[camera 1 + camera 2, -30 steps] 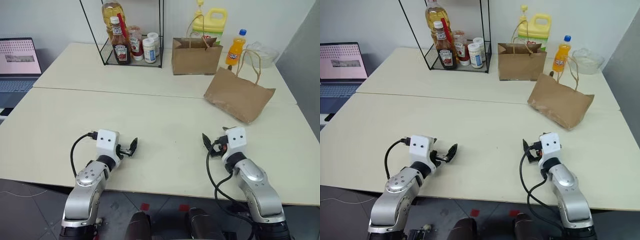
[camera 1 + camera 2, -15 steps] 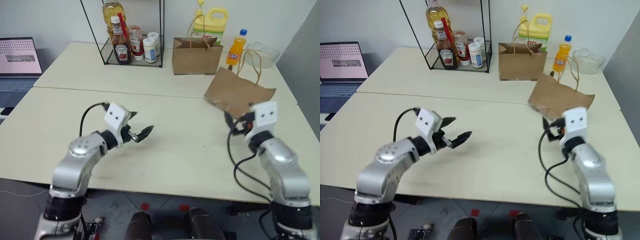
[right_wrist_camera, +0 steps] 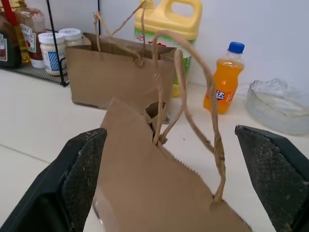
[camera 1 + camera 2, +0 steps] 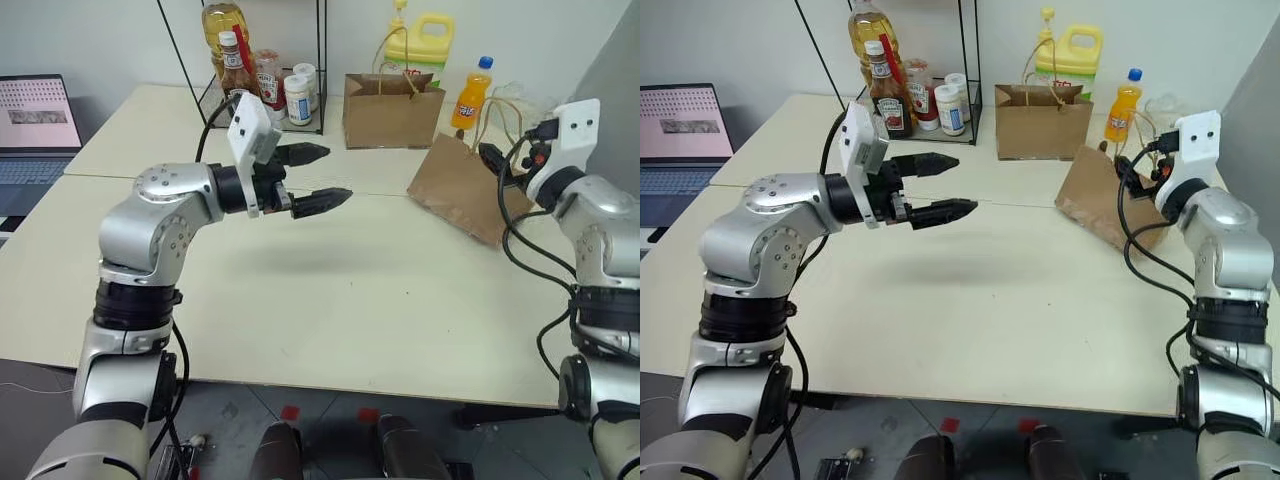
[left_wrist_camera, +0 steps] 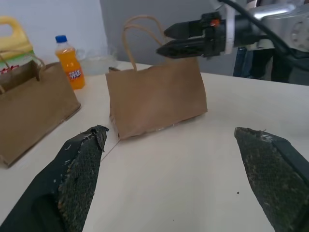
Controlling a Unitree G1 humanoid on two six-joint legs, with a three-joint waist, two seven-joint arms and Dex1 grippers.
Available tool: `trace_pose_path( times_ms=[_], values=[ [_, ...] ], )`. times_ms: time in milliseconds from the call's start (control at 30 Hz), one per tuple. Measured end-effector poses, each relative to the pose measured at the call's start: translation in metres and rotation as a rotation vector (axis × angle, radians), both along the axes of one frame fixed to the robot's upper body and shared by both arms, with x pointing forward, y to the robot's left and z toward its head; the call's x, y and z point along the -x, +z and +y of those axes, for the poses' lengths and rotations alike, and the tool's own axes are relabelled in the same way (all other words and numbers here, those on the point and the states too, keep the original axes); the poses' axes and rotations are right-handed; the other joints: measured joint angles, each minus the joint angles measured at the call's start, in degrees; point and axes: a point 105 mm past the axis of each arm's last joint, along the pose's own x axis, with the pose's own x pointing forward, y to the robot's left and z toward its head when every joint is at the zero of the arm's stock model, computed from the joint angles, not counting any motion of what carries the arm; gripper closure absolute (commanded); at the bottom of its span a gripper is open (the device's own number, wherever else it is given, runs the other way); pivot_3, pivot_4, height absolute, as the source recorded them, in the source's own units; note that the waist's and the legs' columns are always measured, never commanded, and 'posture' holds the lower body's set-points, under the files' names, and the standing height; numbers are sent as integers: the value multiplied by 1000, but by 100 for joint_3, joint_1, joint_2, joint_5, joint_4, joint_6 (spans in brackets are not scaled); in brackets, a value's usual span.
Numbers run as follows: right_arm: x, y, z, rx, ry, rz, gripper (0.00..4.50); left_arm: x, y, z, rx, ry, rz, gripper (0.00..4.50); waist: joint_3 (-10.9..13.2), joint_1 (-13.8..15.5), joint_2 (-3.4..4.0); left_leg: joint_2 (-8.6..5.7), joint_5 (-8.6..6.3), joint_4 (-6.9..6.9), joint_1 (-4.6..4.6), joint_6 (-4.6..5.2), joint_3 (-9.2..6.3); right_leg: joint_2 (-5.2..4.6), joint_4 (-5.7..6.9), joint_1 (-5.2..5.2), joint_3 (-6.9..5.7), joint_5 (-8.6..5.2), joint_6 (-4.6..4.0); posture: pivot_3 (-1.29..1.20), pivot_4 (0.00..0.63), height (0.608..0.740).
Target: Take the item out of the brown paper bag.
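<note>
Both arms are up over the pale table (image 4: 330,300). The left gripper (image 4: 318,178) hangs above the middle of the table with its two black fingers spread wide apart, nothing between them, pointing across toward the right side. The right gripper (image 4: 1132,172) sits close beside the brown paper bag (image 4: 470,190), just at its upper edge; from the left wrist view its fingers (image 5: 181,38) look fairly near each other, but the right wrist view has them standing far apart on either side of the bag, gripping nothing.

The bag itself is creased and leaning, its rim uneven, its thin loop handles (image 3: 193,96) sticking up over the mouth. The cola bottle cannot be seen; the bag's inside is hidden from every angle here.

Behind it stands a neater brown bag (image 4: 392,108) with a straight rim, a yellow jug (image 4: 428,42) behind that, and an orange soda bottle (image 4: 472,95) beside a clear glass bowl (image 3: 277,104). A wire rack (image 4: 262,75) holds a ketchup bottle (image 4: 883,95) and jars. A laptop (image 4: 35,125) sits at far left.
</note>
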Motion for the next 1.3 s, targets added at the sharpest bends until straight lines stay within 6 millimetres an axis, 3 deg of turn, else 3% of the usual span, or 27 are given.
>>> trace_pose_path(
  times_ms=[300,500,700,833,1167,1300],
  values=[
    [-41,1,15,-97,61,98,35,-2,0,-3,11,4,-11,0,2,-95,2,0,11,-4,-2,-19,0,-1,8,-6,-1,0,-1,0,150,740],
    [-53,-5,30,-166,91,166,35,3,10,1,52,39,-21,0,3,-137,4,0,12,-3,-2,-21,-1,-3,15,-6,-4,0,-1,0,150,740],
    [-56,-5,29,-187,73,171,35,4,-3,10,45,88,17,0,5,-146,7,0,12,-1,-2,-21,-2,-4,18,-6,-5,0,-1,0,150,740],
    [-57,-2,29,-186,69,151,914,6,0,10,45,90,-1,0,5,-146,7,0,13,-2,-2,-21,-2,-4,19,-6,-5,0,-1,0,150,740],
    [-57,3,30,-214,87,131,4490,6,1,10,48,96,-4,0,6,-148,8,-1,13,-2,-1,-22,-2,-4,20,-6,-6,0,-1,0,150,740],
    [-57,4,32,-221,112,129,4490,7,4,9,76,87,12,0,6,-151,8,-1,13,-2,-1,-22,-3,-4,20,-6,-6,0,-1,0,150,740]
  ],
)
